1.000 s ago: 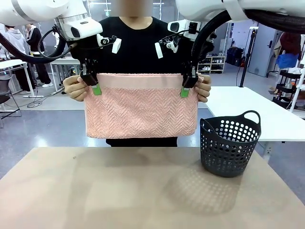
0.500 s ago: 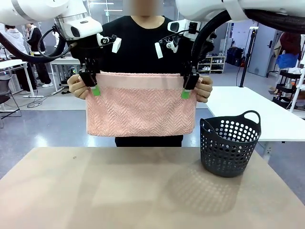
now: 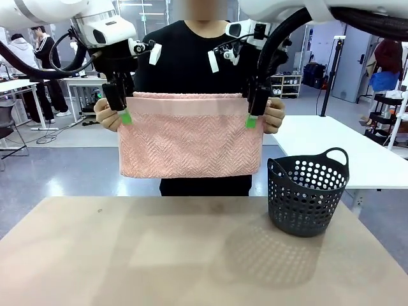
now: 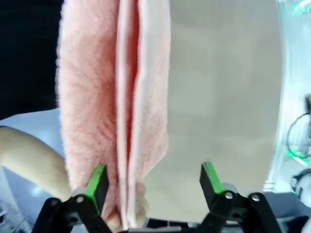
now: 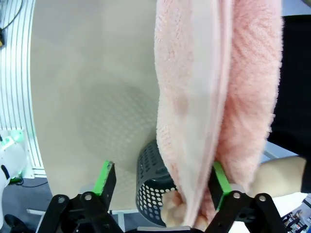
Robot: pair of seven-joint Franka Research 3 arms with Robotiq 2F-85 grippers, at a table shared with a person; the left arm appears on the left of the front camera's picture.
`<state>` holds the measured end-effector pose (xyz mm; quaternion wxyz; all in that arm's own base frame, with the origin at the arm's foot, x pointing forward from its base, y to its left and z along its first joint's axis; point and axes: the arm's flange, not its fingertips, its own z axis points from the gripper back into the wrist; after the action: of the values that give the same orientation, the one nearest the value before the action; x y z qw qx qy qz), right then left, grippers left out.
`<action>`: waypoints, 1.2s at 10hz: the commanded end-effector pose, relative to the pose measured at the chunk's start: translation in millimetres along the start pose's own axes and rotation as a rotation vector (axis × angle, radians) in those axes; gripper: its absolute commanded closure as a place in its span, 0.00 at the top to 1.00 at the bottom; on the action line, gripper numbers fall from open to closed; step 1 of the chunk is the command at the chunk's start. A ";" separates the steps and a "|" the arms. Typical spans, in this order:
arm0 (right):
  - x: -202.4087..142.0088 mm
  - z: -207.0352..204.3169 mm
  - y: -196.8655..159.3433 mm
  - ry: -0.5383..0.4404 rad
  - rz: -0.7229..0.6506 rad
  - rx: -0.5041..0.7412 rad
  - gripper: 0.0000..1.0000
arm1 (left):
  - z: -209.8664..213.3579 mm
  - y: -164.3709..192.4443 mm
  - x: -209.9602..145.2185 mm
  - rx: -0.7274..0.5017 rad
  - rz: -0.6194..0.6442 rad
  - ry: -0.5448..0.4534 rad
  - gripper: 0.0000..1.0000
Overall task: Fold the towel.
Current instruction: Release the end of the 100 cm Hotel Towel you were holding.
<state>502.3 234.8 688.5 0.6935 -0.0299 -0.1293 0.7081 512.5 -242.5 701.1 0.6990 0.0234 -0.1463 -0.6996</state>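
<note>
Both pairs of jaws stand wide apart, clamped on nothing. The left gripper (image 4: 153,170) and the right gripper (image 5: 163,167) each straddle a top corner of the towel (image 3: 191,140). Its layered upper edge lies against one green pad (image 4: 97,182), with open air before the other.

Since a second ago the towel and both grippers have gone up a little together. So have the person's hand just outside the left jaws (image 3: 105,115) and the hand just outside the right jaws (image 3: 274,116). The lower hem now hangs higher above the table (image 3: 159,255), far beneath the jaws. I judge the towel released: the person bears the weight, now that the fingers have opened.

The count:
- One table.
- One towel, hanging flat between the two grippers.
- One dark perforated basket (image 3: 308,194), upright, below and outward of the right jaws.
- Two hands.
- Two grippers, with four green pads.
</note>
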 end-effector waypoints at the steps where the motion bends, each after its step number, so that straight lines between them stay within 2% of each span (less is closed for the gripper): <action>1: -10.5 35.2 -5.4 -0.085 -0.059 -0.062 1.00 | 27.1 4.4 -6.5 0.092 0.056 -0.016 1.00; 3: -40.3 72.1 -4.8 -0.175 -0.251 -0.032 1.00 | 62.7 1.8 -29.4 0.052 0.260 -0.045 1.00; 4: -56.8 87.0 4.5 -0.163 -0.346 -0.021 1.00 | 84.3 -11.7 -44.0 0.039 0.357 -0.061 1.00; 5: -74.2 101.2 15.6 -0.203 -0.409 -0.003 1.00 | 103.3 -27.3 -60.1 0.053 0.440 -0.075 1.00; 7: -114.0 123.1 37.7 -0.162 -0.605 -0.039 1.00 | 134.7 -58.1 -104.5 0.163 0.707 -0.002 1.00; 9: -141.1 135.7 56.0 -0.161 -0.792 -0.069 1.00 | 143.9 -86.6 -131.4 0.187 0.847 -0.033 1.00; 12: -163.7 140.7 80.8 -0.144 -0.896 -0.081 1.00 | 138.5 -110.5 -160.2 0.176 0.997 -0.051 1.00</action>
<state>406.4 49.4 796.8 0.9119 0.0569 -0.2009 0.3534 383.0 -61.6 796.6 0.9355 -0.0077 -0.2031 -0.2889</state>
